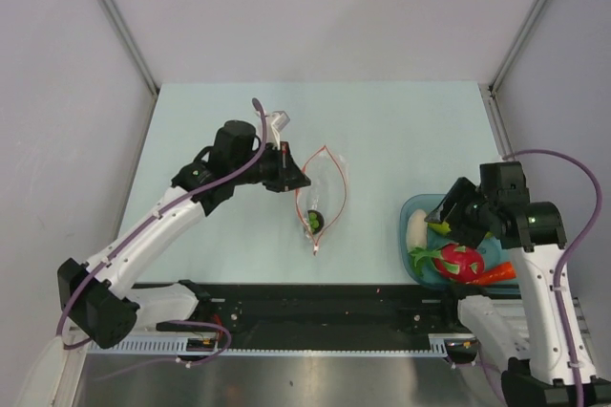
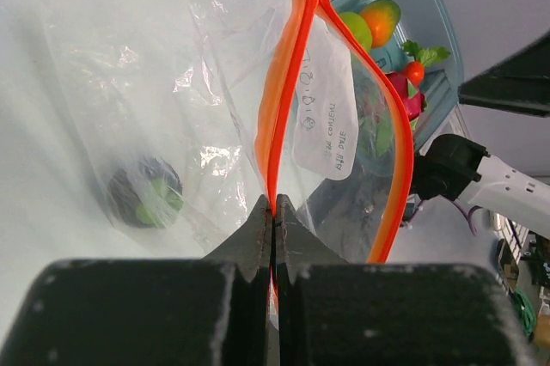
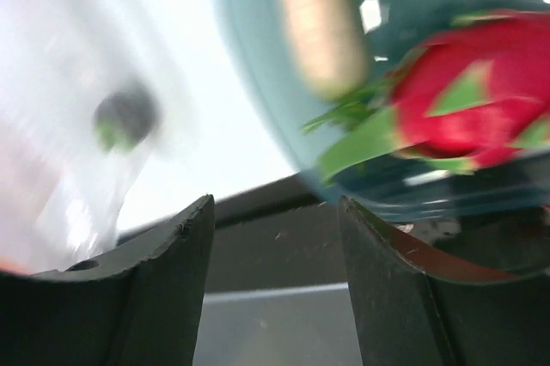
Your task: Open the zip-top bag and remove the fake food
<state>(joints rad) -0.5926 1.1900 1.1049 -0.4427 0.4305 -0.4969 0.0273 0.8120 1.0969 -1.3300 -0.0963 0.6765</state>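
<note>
One dark-green piece (image 1: 314,221) lies inside the bag (image 1: 322,187) on the table (image 1: 239,120), and the left gripper (image 2: 273,211) pinches the bag's orange zip strip (image 2: 279,100). Other toy food (image 1: 458,261) fills the tray (image 1: 405,218). Over it the right gripper (image 3: 275,237) is spread, apparently empty in a blurred view.

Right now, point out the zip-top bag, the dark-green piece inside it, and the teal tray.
zip-top bag (image 2: 279,100): left wrist view, on its orange zip strip.
dark-green piece (image 2: 144,192): left wrist view, its middle.
teal tray (image 1: 401,235): top view, left rim.
</note>
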